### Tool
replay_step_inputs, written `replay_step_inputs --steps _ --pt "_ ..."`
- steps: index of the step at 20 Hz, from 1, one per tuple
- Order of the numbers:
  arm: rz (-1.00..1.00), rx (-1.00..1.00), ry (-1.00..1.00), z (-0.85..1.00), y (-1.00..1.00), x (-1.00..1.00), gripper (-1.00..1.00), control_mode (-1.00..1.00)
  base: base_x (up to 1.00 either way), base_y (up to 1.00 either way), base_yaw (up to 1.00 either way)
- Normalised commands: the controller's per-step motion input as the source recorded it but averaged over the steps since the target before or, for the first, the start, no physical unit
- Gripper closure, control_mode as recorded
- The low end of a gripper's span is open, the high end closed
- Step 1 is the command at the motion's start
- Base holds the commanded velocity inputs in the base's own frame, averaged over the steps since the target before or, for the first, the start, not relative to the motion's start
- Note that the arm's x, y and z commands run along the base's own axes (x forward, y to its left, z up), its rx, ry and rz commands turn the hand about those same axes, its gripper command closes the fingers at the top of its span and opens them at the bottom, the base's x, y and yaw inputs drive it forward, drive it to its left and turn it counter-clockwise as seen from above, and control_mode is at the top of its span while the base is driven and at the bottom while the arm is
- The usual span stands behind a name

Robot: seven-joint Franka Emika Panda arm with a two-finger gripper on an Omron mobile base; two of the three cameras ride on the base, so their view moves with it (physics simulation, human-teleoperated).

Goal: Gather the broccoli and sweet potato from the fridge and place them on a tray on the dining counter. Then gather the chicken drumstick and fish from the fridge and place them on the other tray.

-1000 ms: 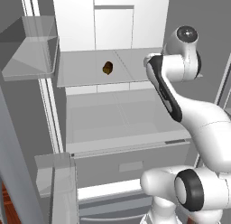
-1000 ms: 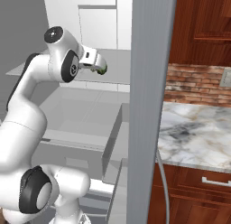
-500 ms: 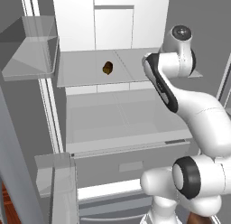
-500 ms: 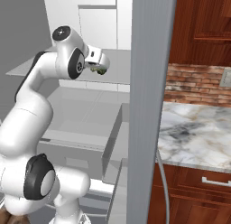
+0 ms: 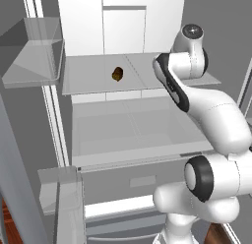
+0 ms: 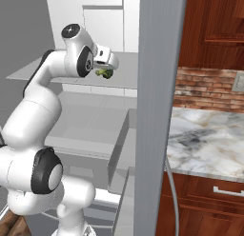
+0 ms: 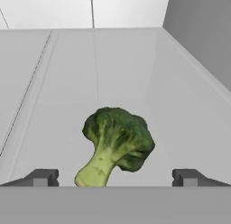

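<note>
Broccoli (image 7: 118, 142) lies on the upper fridge shelf (image 7: 58, 92), dark green head away from the camera, pale stem pointing back toward it. Gripper (image 7: 115, 177) hovers just above the stem end w/ jaws spread wide, one fingertip (image 7: 41, 177) each side, holding nothing. From the right base cam the broccoli (image 6: 105, 73) peeks out beside the hand. Farther left on the same shelf (image 5: 88, 76), a small brown item (image 5: 117, 74), well apart from the arm.
</note>
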Motion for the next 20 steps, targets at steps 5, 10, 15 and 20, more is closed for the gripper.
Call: replay_step_inputs --steps 5,10,15,20 --pt "0.0 0.0 0.0 -0.09 -0.1 0.2 -1.0 -1.0 0.0 0.0 0.0" --pt "0.0 0.0 0.0 -0.12 -0.01 0.01 -1.0 -1.0 0.0 0.0 0.0" --pt "0.0 0.0 0.03 -0.09 0.0 0.01 -1.0 -1.0 0.0 0.0 0.0" --pt "0.0 0.0 0.05 -0.03 -0.09 0.19 -1.0 -1.0 0.0 0.0 0.0"
